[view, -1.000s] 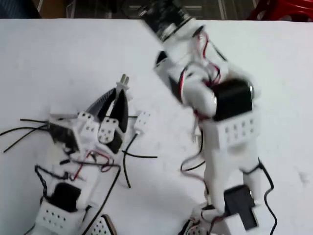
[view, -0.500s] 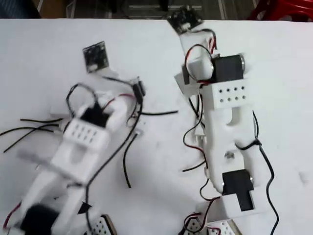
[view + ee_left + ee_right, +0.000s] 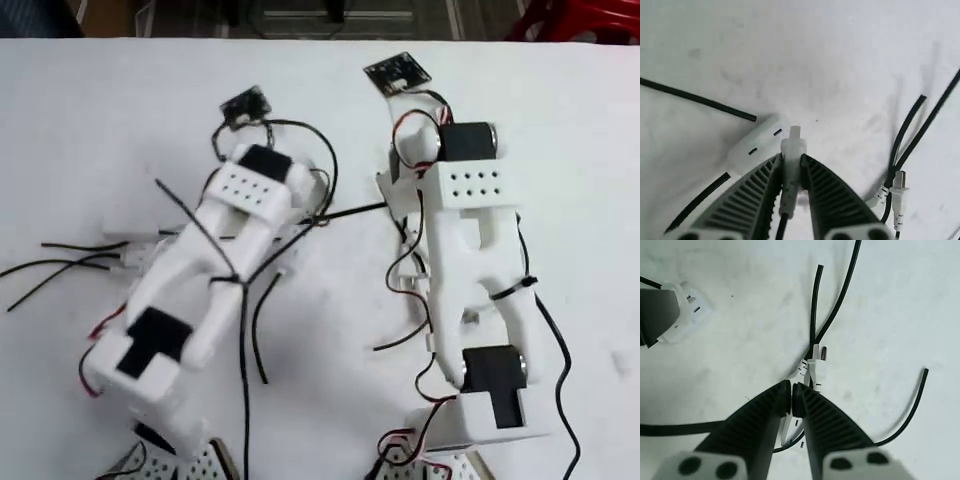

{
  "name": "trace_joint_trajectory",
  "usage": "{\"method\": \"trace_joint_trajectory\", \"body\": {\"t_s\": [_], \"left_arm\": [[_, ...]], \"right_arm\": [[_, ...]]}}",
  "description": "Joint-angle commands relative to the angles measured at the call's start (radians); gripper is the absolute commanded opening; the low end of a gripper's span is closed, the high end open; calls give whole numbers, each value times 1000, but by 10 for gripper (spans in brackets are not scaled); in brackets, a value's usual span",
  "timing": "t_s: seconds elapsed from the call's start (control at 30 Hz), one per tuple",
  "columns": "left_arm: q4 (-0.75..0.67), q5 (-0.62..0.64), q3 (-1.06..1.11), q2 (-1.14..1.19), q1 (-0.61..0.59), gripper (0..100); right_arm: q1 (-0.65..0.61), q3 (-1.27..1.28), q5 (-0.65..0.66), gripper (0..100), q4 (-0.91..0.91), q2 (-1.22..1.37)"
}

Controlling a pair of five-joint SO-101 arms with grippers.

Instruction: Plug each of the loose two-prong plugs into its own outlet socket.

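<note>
Plug of white plastic, black-corded, is clamped in the left end effector beside a white two-slot socket on the desk; the right end effector is closed.

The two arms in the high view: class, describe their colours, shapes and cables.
The left arm and right arm are white shells with black motor blocks, hole-dotted plates and loose red and black wires. The left gripper and right gripper have black, ribbed, tapering fingers.
</note>
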Motion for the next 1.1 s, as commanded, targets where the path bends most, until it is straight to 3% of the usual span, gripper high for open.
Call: {"method": "trace_joint_trajectory", "body": {"t_s": [0.0, 0.27, 1.07], "left_arm": [[118, 153, -158, 73, 13, 24], [178, 262, -273, 180, 25, 24], [210, 267, -298, 186, 7, 24]], "right_arm": [[1, 14, -8, 19, -31, -8], [2, 74, -5, 19, -84, -8], [5, 80, 0, 19, -77, -7]]}}
